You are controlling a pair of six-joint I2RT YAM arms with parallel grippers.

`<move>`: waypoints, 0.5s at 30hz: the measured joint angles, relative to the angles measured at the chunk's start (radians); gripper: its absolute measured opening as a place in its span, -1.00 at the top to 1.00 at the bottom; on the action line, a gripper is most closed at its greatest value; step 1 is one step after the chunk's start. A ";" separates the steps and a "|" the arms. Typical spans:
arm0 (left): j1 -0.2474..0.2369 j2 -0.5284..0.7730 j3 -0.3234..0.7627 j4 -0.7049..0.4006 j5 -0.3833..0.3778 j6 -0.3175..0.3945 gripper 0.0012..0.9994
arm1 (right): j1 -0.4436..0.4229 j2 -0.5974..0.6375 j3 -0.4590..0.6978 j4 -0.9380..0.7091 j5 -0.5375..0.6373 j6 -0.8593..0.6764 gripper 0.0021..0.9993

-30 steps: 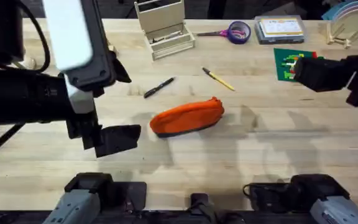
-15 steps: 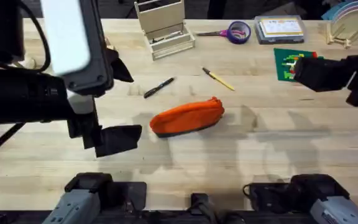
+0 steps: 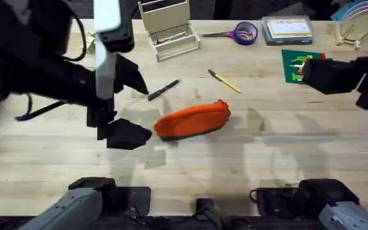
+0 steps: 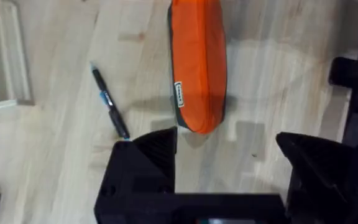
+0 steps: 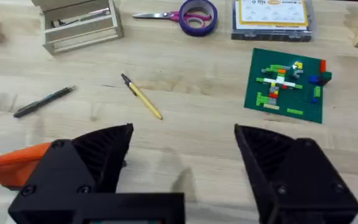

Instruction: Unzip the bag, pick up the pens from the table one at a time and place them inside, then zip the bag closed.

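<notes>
Orange bag (image 3: 192, 120) is seen lying closed on the table (image 3: 248, 166), its near end just ahead of the left gripper (image 3: 125, 133), which is held spread and empty with nothing between its black fingers (image 4: 148, 155). From the left wrist view, the pouch (image 4: 197, 68) is found stretching away from the fingertip gap, one end close to the fingers without touching them, and a small label is seen on its side. The black pen (image 3: 163, 89) is placed just ahead of that gripper, and just beside the pouch in the wrist view (image 4: 109, 102). The yellow pen (image 3: 225, 81) is laid farther off, well apart from the left gripper. The right gripper (image 5: 182, 149) is held spread and empty as well, over bare wood; ahead of it the yellow pen (image 5: 142, 98) is seen, with the black pen (image 5: 43, 101) to one side and an end of the bag (image 5: 17, 163) beside one finger. Purple-handled scissors (image 5: 185, 14) and a green brick plate (image 5: 286, 84) are found farther beyond.
</notes>
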 joint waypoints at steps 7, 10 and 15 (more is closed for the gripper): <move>0.000 0.124 0.000 -0.024 0.045 0.095 -0.99 | 0.000 0.000 0.000 0.000 0.000 0.000 -1.00; 0.000 0.183 0.000 -0.024 0.058 0.131 -0.99 | 0.000 0.000 0.000 0.000 0.000 0.000 -1.00; 0.000 0.266 -0.015 -0.005 0.072 0.180 -0.99 | 0.000 0.000 0.000 0.000 0.000 0.000 -1.00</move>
